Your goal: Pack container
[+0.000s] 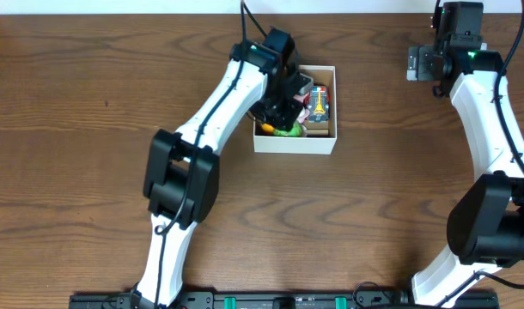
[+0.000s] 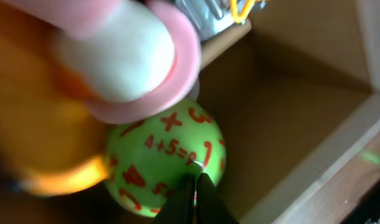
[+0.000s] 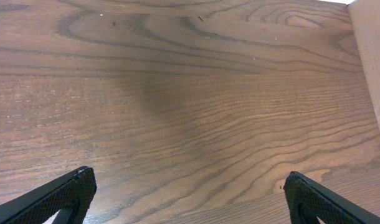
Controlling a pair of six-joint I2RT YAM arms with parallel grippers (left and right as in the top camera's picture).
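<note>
1. Brown wood table [image 1: 73,94]; the white box [image 1: 295,142] sits toward its far edge, centre, with toys [image 1: 319,105] inside.
2. Reaching into the box, the left gripper [image 2: 193,196] has its fingers pressed together, tips against a green ball [image 2: 159,155] printed with red sums.
3. Well off to the right, the right gripper [image 3: 190,202] hangs over bare wood, fingers spread wide, empty.

Dark wood-grain surface [image 1: 73,129] is filling the whole view, and a black rail [image 1: 262,301] is running along its edge at six o'clock.
</note>
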